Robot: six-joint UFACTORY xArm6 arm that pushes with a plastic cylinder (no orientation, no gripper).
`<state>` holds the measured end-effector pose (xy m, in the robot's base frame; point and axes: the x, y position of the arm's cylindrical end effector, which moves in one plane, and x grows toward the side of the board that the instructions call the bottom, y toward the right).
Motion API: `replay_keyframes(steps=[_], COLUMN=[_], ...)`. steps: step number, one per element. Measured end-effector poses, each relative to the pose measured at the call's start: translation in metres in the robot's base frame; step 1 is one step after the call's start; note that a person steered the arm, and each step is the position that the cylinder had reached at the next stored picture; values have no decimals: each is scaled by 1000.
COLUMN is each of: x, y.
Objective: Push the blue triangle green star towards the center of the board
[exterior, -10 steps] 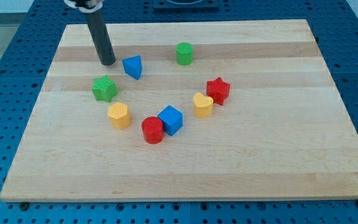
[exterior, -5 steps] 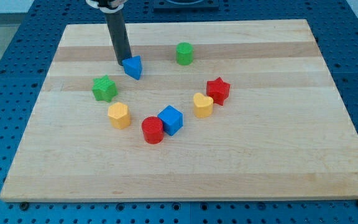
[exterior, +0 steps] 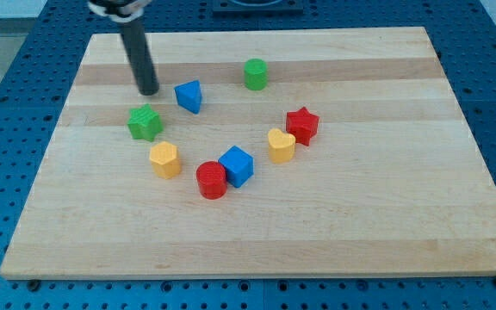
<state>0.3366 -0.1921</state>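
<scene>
Camera view: pale wooden board point(exterior: 386, 215) on blue perforated table point(exterior: 7, 77), no claw visible.

A: How is the scene lit?

B: Bright, even light is cast from above. The wooden board point(exterior: 257, 207) is shown pale and clear, without harsh glare.

A: Are shadows seen?

B: Only small, soft ones, tucked close under each block. A faint one is seen at my tip point(exterior: 148, 89).

A: Is anything blurred?

B: The blocks are rendered sharply. Slight softness is noticed at the rod's top, by the view's upper edge. The board's edges are kept straight, without visible distortion.
</scene>
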Motion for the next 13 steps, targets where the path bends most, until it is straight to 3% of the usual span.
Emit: replay_keyframes(steps=[2,4,8,10,11,13], x=[50,51,51,26,-4,-20], y=[-33,-32,24,7,15,47])
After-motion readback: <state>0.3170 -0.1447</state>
